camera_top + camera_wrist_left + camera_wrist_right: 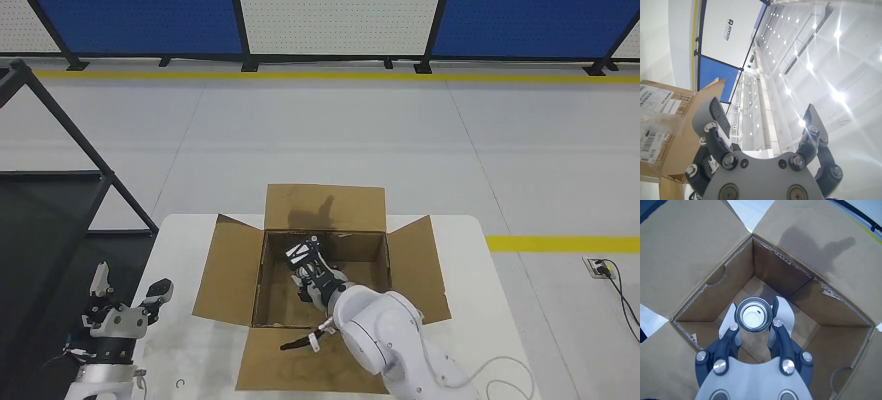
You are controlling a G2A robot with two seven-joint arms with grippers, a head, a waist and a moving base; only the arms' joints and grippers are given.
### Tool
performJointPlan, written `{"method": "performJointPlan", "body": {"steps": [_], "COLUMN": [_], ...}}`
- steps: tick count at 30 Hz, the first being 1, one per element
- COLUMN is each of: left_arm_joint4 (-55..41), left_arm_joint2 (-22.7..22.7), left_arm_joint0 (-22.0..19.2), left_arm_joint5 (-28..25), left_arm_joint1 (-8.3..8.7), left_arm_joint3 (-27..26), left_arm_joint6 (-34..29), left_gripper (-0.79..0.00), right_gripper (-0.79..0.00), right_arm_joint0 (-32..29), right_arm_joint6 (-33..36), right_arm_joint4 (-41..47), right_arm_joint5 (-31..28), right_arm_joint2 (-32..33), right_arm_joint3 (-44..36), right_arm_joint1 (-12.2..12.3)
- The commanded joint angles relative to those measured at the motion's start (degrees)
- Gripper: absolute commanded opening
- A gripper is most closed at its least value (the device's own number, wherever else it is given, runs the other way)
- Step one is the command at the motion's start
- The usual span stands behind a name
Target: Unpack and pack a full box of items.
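The right gripper (754,306) pinches a metal can (754,318), round end facing the wrist and long axis pointing down at the floor of the open cardboard box (783,264). Seen from above, the can hangs inside the box, around 10 o'clock of centre. The right arm enters over the 6 o'clock flap. The left gripper (763,111), spread wide, points upward beside the tabletop (190,350), at 8 o'clock from the box.

Bright ceiling lamps (837,34), starburst glare, fisheye-bent edges
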Motion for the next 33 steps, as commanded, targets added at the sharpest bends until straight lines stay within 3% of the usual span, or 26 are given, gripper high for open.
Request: {"method": "performJointPlan", "body": {"steps": [1,14,21,27,33], "left_arm_joint4": [-0.03,1.60,2.43,2.50,0.87], "left_arm_joint2": [-0.01,1.76,1.88,0.35,-1.87], "left_arm_joint0": [0.01,0.29,0.23,0.70,0.72], "left_arm_joint5": [-0.01,1.60,2.64,2.63,1.77], "left_arm_joint1": [0.00,0.09,0.28,0.57,0.64], "left_arm_joint3": [0.00,-0.91,-0.56,0.21,1.24], "left_arm_joint6": [-0.02,-2.77,-5.68,-9.43,-9.03], "left_gripper": [0.000,0.000,0.000,0.000,0.000], "right_gripper": [-0.785,-0.785,-0.785,-0.785,-0.785], "right_arm_joint0": [0.11,-0.85,-7.12,-17.06,-26.72], "right_arm_joint6": [-0.03,-2.01,2.27,5.30,6.70], "right_arm_joint4": [0.05,-1.52,-9.60,-12.80,-16.62], "right_arm_joint5": [-0.02,0.88,3.22,2.40,1.29], "right_arm_joint2": [-0.05,-0.37,2.61,8.08,13.88], "right_arm_joint3": [0.27,-2.26,-17.33,-31.59,-42.19], "right_arm_joint1": [-0.02,-0.27,0.80,2.20,3.38]}}
